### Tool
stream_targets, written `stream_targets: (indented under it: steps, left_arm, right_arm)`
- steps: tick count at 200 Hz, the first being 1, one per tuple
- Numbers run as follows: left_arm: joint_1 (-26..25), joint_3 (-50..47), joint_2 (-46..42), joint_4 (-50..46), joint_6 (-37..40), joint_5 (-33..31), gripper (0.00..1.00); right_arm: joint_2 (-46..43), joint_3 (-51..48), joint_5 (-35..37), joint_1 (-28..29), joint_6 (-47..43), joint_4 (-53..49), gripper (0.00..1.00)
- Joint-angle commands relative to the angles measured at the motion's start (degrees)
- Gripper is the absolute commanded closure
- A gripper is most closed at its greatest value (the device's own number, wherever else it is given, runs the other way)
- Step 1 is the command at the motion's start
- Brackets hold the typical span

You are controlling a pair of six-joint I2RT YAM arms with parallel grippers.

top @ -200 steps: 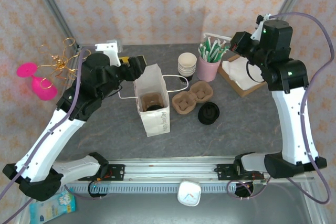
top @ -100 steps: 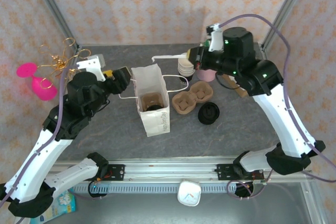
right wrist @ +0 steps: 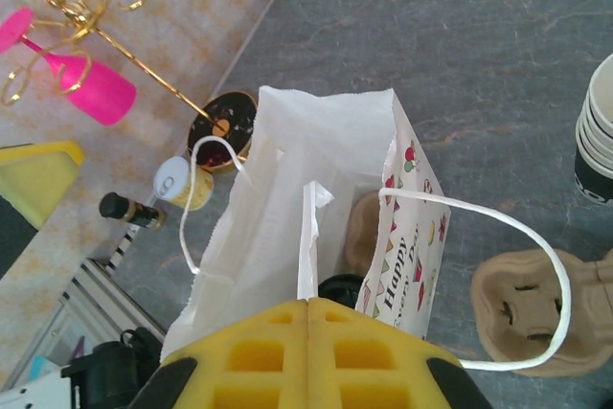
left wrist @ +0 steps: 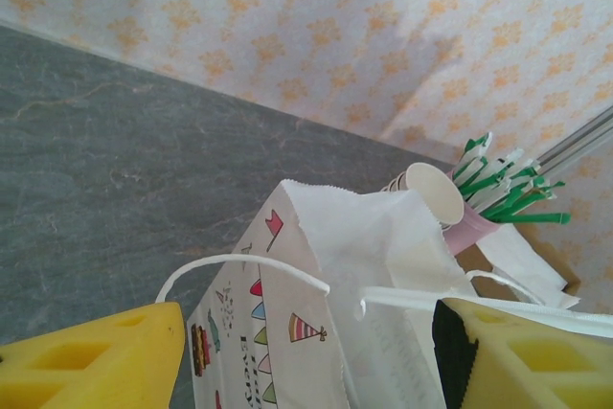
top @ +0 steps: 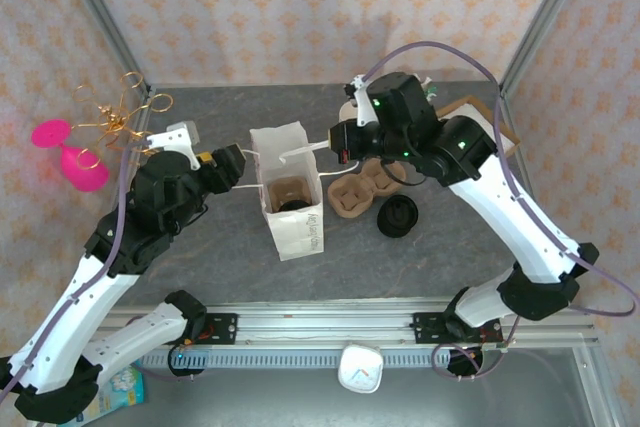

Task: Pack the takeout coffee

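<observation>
With your right gripper [right wrist: 308, 304] clenched on the straw [right wrist: 307, 237], lower it straight into the bag [top: 290, 222] — the left gripper [top: 238, 161] sits released at the bag's 9 o'clock.

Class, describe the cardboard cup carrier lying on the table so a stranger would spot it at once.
Find the white paper bag standing open in the middle of the grey table. Just right of it, seen from above, lies a brown moulded cup carrier with two hollows. Unlike the brown carrier inside the bag, it sits on the tabletop, beside a round black lid.
</observation>
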Motion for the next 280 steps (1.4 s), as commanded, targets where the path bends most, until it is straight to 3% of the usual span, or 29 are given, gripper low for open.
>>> stream_targets:
  steps: [1,33,46,70,114,151,195,247,280]
  left_arm:
    - [-0.28,-0.38,-0.11,1.31,-0.82,0.51,0.29]
    - [-0.28,-0.12,1.11,2.28,-0.58,1.8,0.29]
    - [-0.33,-0.25,1.22,2.54,-0.62,2.08,0.29]
    - [-0.28,-0.31,1.4,3.02,-0.38,2.52,0.29]
    - [-0.29,0.6,1.82,3.27,-0.02,3.78,0.28]
    - [-0.34,2.96,3.44,3.39,-0.26,6.25,0.27]
    - [-0.37,7.14,7.45,3.76,0.82,12.5,0.26]
    - [-1.72,10.01,11.62,7.3,3.38,16.47,0.26]
    - [-3.57,11.48,15.11,9.77,5.2,17.72,0.26]
  right_arm:
    - [4.27,3.53,2.91,1.04,-1.89,-2.14,0.99]
    - [11.78,10.16,5.65,1.68,-2.78,-4.4,0.92]
    - [13.99,12.32,6.01,1.68,-3.09,-4.76,0.78]
    - [16.73,15.87,3.89,1.75,-3.41,-4.8,0.64]
    - [14.72,15.42,5.18,1.39,-2.23,-0.91,0.43]
    - [10.73,11.52,6.37,-2.62,1.77,2.52,0.33]
    - [0.88,-1.27,5.08,-14.64,9.1,8.8,0.28]
    - [-12.52,-26.29,-0.82,-35.81,17.15,18.37,0.17]
    - [-16.25,-41.13,-6.49,-48.13,21.58,25.77,0.12]
